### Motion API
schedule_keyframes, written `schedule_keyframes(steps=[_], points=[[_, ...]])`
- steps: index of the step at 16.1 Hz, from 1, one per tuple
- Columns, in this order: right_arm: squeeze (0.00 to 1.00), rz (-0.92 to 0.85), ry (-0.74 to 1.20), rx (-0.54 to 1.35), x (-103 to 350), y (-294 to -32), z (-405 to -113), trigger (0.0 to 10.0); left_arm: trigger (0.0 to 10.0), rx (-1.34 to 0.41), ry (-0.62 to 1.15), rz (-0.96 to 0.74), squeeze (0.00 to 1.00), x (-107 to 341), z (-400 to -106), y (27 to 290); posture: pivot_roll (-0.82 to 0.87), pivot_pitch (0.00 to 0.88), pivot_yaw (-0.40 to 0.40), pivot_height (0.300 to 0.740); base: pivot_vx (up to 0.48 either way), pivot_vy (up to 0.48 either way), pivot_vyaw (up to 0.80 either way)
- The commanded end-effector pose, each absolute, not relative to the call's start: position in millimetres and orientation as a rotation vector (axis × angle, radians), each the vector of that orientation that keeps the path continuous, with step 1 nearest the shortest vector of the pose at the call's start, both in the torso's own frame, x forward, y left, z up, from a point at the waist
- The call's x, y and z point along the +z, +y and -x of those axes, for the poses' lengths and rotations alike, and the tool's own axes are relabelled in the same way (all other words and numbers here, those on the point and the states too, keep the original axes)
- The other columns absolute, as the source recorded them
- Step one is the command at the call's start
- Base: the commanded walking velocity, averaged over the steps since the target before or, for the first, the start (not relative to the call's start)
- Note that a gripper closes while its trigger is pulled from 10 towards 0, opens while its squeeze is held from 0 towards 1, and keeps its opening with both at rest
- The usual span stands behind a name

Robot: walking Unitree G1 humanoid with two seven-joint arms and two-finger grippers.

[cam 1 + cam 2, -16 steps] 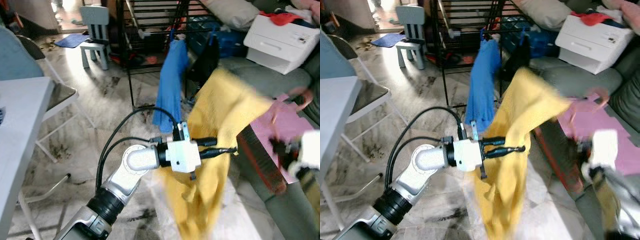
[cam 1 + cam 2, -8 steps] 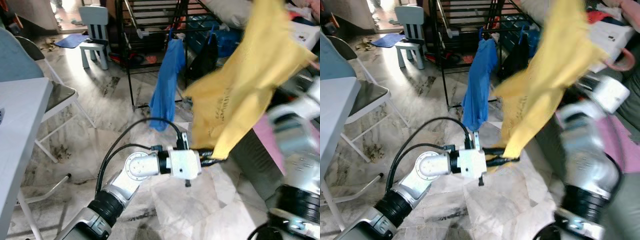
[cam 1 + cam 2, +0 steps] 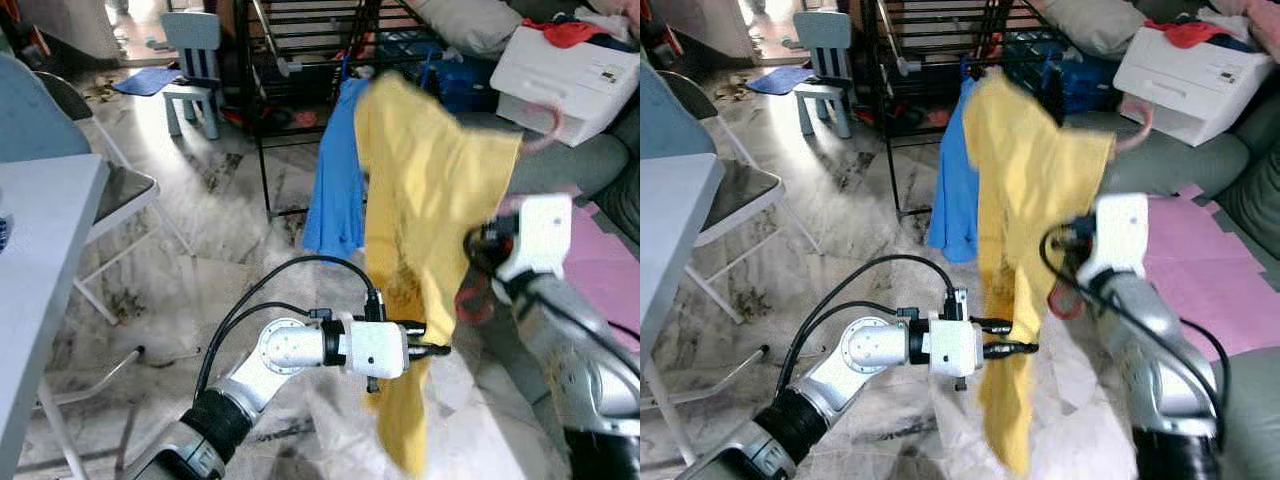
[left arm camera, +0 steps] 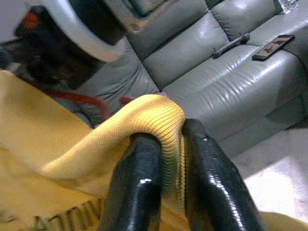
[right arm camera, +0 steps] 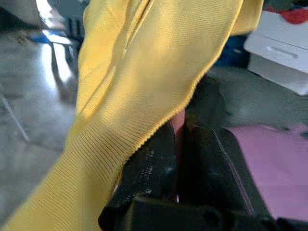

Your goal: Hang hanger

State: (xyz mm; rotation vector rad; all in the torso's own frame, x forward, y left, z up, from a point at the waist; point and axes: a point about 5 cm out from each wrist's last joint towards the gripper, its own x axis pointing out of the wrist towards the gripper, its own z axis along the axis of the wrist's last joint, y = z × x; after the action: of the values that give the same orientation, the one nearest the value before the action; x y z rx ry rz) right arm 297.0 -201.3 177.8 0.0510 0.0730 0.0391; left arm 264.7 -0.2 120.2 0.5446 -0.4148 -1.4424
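**Left eye view: yellow shirt pinched by the left gripper only**

Your left gripper [image 3: 432, 350] has its jaws clamped on the yellow shirt's [image 3: 420, 190] hem. Your right gripper [image 5: 180, 144] has its jaws closed on a pink hanger [image 3: 548, 128] inside the shirt. Beyond the jaws stands the black rack [image 3: 300, 60]; bare floor [image 3: 230, 230] lies below.

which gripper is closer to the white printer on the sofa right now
Right. The right gripper is raised beside the yellow garment, just below and in front of the white printer. The left gripper pinches the garment's lower edge, farther away, low over the floor.
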Motion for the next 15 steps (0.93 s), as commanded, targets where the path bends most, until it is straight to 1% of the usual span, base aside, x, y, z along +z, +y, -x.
schedule_keyframes(steps=[1,3,5,9,10,11,14,15], points=[[0.00,0.014,-0.039,0.066,197,-199,-293,10.0,10.0,-1.462,-0.405,-0.538,1.00,119,-263,-1,-0.04,0.000,-0.035,0.740,0.000,0.000,0.00],[0.00,0.093,-0.040,0.061,193,-204,-290,10.0,10.0,-1.480,-0.399,-0.528,1.00,119,-261,-1,-0.04,0.000,-0.035,0.740,0.000,0.000,0.00],[0.00,0.113,-0.046,0.051,190,-210,-288,10.0,10.0,-1.483,-0.378,-0.529,1.00,118,-262,2,-0.04,0.000,-0.037,0.740,0.000,0.000,0.00],[0.00,0.186,-0.043,0.029,178,-225,-281,10.0,10.0,-1.425,-0.309,-0.516,1.00,111,-268,20,-0.03,0.000,-0.041,0.740,0.000,0.000,0.00],[0.00,0.192,-0.050,0.011,176,-227,-281,10.0,10.0,-1.393,-0.287,-0.489,1.00,110,-271,24,-0.03,0.000,-0.039,0.740,0.000,0.000,0.00],[0.00,0.199,-0.051,0.004,176,-228,-281,10.0,10.0,-1.385,-0.288,-0.483,1.00,110,-271,25,-0.03,0.000,-0.039,0.740,0.000,0.000,0.00],[0.00,0.235,-0.070,-0.064,174,-239,-282,10.0,10.0,-1.367,-0.298,-0.498,1.00,112,-274,33,-0.03,0.000,-0.036,0.740,0.000,0.000,0.00],[0.00,0.236,-0.081,-0.089,175,-243,-284,10.0,10.0,-1.375,-0.282,-0.537,1.00,110,-274,35,-0.02,0.000,-0.036,0.740,0.000,0.000,0.00]])
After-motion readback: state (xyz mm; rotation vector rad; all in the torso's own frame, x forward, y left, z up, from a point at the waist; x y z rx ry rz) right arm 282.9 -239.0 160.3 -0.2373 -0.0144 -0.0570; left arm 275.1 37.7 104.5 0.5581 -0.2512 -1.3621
